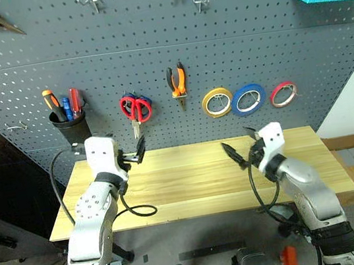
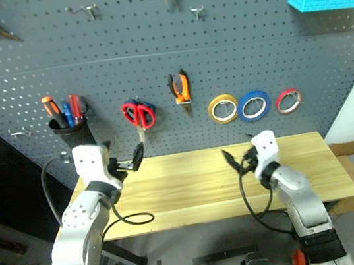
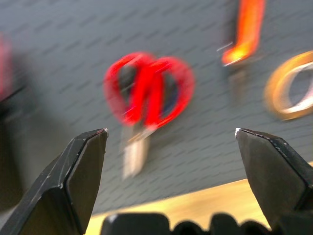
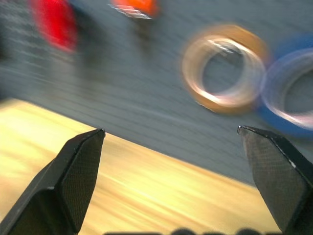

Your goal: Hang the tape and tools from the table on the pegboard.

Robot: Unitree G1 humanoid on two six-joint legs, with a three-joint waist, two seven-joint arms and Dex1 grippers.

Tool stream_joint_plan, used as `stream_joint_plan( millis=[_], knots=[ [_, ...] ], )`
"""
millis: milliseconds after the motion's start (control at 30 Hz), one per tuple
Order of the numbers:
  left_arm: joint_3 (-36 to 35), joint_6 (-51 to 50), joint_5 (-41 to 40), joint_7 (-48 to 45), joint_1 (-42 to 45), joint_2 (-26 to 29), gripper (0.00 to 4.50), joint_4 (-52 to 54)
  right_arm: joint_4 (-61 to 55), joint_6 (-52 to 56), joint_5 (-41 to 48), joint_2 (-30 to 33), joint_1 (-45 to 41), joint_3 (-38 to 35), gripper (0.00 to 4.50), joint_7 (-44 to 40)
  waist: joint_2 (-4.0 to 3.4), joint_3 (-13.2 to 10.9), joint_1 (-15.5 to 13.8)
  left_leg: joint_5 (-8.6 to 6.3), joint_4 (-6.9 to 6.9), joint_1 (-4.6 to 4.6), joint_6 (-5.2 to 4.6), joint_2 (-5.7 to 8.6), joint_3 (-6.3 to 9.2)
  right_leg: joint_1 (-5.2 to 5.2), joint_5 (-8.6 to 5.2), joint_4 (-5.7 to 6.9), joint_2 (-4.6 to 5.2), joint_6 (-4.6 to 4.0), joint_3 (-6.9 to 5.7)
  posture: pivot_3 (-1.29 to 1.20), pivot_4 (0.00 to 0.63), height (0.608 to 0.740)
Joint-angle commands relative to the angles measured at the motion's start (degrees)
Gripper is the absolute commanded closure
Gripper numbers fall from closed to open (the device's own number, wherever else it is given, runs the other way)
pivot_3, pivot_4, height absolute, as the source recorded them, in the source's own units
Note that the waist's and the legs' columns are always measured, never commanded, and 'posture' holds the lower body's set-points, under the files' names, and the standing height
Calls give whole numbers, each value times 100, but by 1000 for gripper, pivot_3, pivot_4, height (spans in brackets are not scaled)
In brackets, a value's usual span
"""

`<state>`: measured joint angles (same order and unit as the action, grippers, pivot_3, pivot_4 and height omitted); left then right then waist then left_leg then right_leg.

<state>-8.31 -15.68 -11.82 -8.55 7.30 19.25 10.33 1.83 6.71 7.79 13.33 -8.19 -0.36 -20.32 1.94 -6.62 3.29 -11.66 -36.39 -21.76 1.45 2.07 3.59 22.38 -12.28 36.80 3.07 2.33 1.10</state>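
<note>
Both my grippers, left (image 1: 139, 153) and right (image 1: 241, 148), are spread and hold nothing above the table (image 1: 191, 183). Tape (image 1: 247, 99), scissors (image 1: 136, 108), pliers (image 1: 177, 80) and screwdriver (image 1: 74, 101) are already on the pegboard (image 1: 16, 83). If my arms swing near it, they could knock something off its hook.

On the pegboard (image 1: 153, 63) behind the worktop (image 1: 197, 176), left to right, hang a cup (image 1: 72, 129) of screwdrivers, scissors (image 1: 135, 108), pliers (image 1: 177, 80), then three tape rolls (image 1: 247, 99).

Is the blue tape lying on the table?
No, the blue tape hangs on the pegboard, between the yellow roll and red roll.
</note>
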Motion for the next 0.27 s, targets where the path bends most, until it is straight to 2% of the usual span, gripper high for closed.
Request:
stream_joint_plan(
  millis=[33, 167, 267],
  knots=[
    [-204, 550, 137, 12, -13, -75, 21, -558, 875, -816, -193, 33, -31, -307, 0, 311, 3, 34, 3, 0, 0, 7, 0, 0, 1, -9, 0, -5, 0, 0, -1, -46, 8, 740],
    [-325, 999, 246, 55, -213, -119, 21, -1328, 1900, -1203, -281, 146, -83, -624, 0, 645, -12, 134, -1, -2, 4, 7, 0, 1, 1, -10, -4, -8, 2, 0, 1, -43, 0, 740],
    [-316, 1275, 323, 53, -328, -165, 21, -1633, 2240, -1365, -268, 218, -150, -714, 0, 669, -13, 150, -2, -3, 7, 8, 1, 1, 4, -10, -10, -6, 2, -3, -1, -41, 0, 740]
  ],
)
